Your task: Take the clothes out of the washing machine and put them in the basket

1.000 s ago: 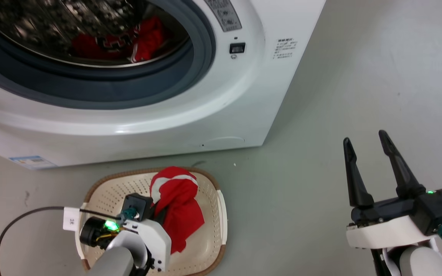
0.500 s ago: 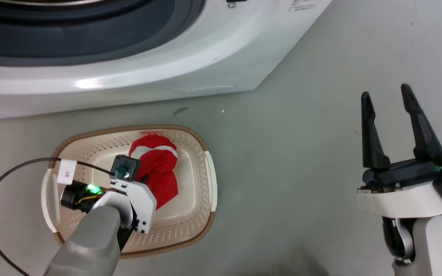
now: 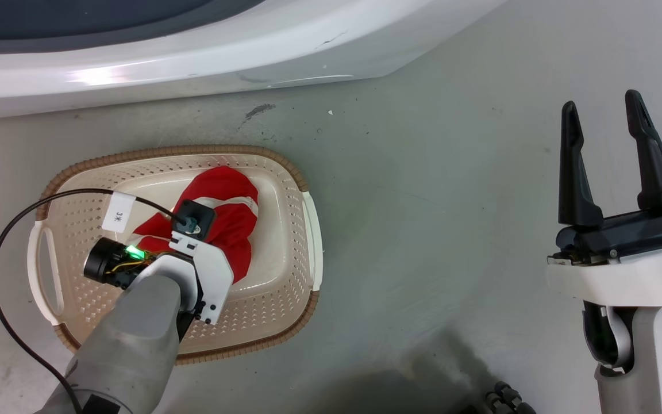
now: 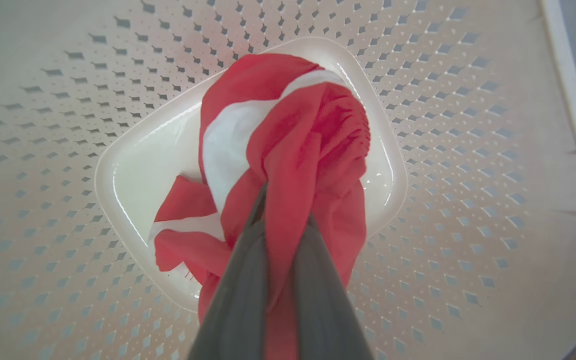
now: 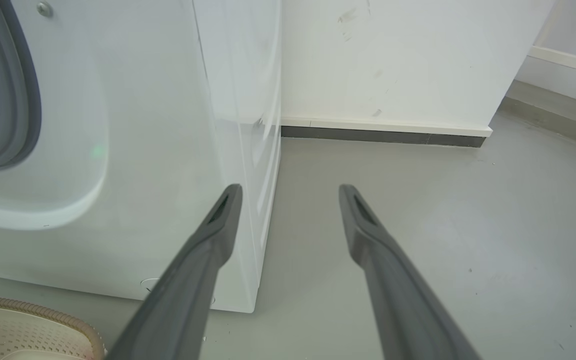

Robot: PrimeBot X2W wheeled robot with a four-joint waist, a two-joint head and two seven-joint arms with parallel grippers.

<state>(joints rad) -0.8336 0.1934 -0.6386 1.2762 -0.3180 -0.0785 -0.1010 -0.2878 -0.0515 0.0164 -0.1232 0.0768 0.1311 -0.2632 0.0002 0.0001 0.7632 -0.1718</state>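
Observation:
One of the clothes, a red garment with white stripes [image 3: 224, 190], lies bunched in the cream basket [image 3: 78, 190] on the floor in front of the washing machine [image 3: 193, 52]. In the left wrist view my left gripper [image 4: 283, 210] points straight down into the basket [image 4: 443, 100], shut on a fold of the red garment [image 4: 308, 130], whose lower part rests on the basket bottom. My right gripper [image 3: 602, 102] hangs open over bare floor to the right, holding nothing. Its wrist view shows the open right gripper [image 5: 290, 189], the washing machine's corner [image 5: 158, 150] and the basket rim [image 5: 28, 325].
A black cable with a white tag [image 3: 119, 217] loops from my left wrist over the basket's left side. Grey floor [image 3: 434, 218] spreads between the basket and my right arm. A white wall with a dark baseboard [image 5: 383, 136] stands behind the washer.
The head camera has tilted down, so the drum has left the picture. My left arm has lowered the red garment deeper into the basket. The right gripper stays open.

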